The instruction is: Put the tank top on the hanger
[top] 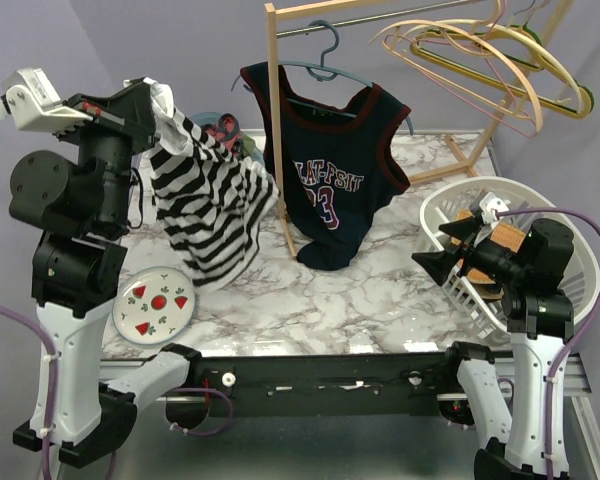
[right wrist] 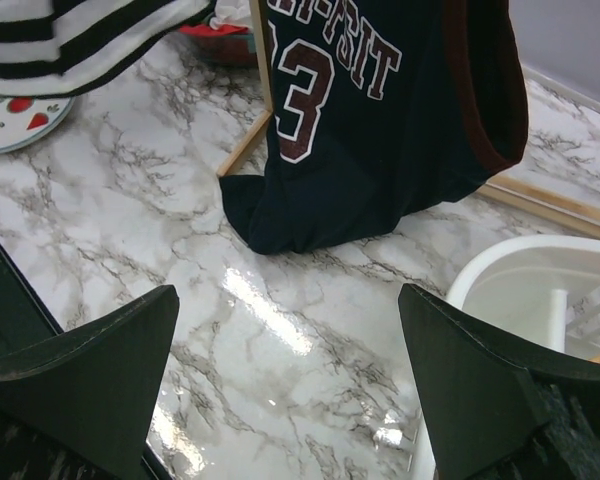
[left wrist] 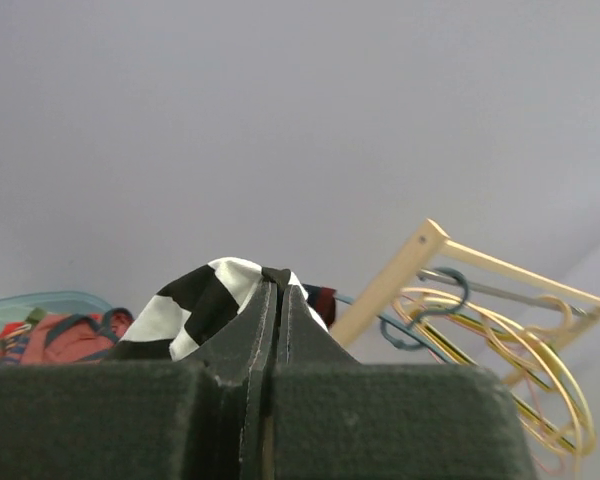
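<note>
The navy tank top (top: 335, 170) with number 23 hangs from the grey-blue hanger (top: 325, 62), whose hook sits on the rack's rod. Its hem rests on the marble table. It also shows in the right wrist view (right wrist: 380, 130). My left gripper (top: 158, 100) is raised at the far left and shut on the top of a black-and-white striped garment (top: 205, 200), which hangs down from it; the left wrist view shows the pinched fold (left wrist: 195, 300) at the gripper (left wrist: 280, 285). My right gripper (top: 446, 250) is open and empty over the table, right of the jersey (right wrist: 290, 340).
A wooden rack post (top: 277, 120) stands in front of the jersey. Beige, pink and green hangers (top: 480, 50) hang at the top right. A white basket (top: 450, 205) sits under my right arm. A strawberry plate (top: 153, 305) lies front left. A bin of red clothes (top: 220, 130) stands behind.
</note>
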Motion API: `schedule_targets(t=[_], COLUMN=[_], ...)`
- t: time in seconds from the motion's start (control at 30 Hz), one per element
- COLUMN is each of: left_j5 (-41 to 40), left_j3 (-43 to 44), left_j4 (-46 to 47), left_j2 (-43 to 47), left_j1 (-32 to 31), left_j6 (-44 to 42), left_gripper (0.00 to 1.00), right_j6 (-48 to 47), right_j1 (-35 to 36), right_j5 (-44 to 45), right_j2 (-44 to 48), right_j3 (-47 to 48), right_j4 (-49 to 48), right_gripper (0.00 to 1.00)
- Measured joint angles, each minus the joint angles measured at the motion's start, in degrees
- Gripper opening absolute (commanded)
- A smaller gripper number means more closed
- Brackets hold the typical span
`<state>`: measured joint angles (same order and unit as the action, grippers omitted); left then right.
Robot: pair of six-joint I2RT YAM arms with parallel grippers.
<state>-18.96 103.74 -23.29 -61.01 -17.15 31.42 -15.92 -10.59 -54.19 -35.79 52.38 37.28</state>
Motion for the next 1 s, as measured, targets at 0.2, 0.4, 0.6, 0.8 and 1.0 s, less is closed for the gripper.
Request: schedule_targets(t=[0.2,0.4,0.6,0.8,1.0], left_j5=[8.5,15.8,18.6,11.6,-1.3], left_j3=[-6.0,-10.8,-12.1,-8.6,8.5], left_j4=[2.7,4.6,5.2,5.5,8.0], left_j2=[5.8,8.3,9.1,5.2,-13.4], left_j1=[-0.6,-0.6,-0.7,-1.1,0.5], left_j6=[1.4,2.8,2.7,-2.7,-8.2], left_gripper=[0.00,0.00,0.00,0.00,0.00], right_j6=[-1.9,-2.5,-2.9,-3.2,-3.2], right_j1=[0.0,0.0,0.0,0.0,0.0], right_j5=[-0.4,-0.5,-0.5,-0.5,-0.5], right_j2=[-0.9,-0.9,-0.8,-0.8,-0.8], right_j3=[1.8,1.9,1.9,1.9,1.9], right_j4=[1.8,2.9,3.4,3.6,3.6], right_gripper=[1.00,1.00,1.00,1.00,1.00])
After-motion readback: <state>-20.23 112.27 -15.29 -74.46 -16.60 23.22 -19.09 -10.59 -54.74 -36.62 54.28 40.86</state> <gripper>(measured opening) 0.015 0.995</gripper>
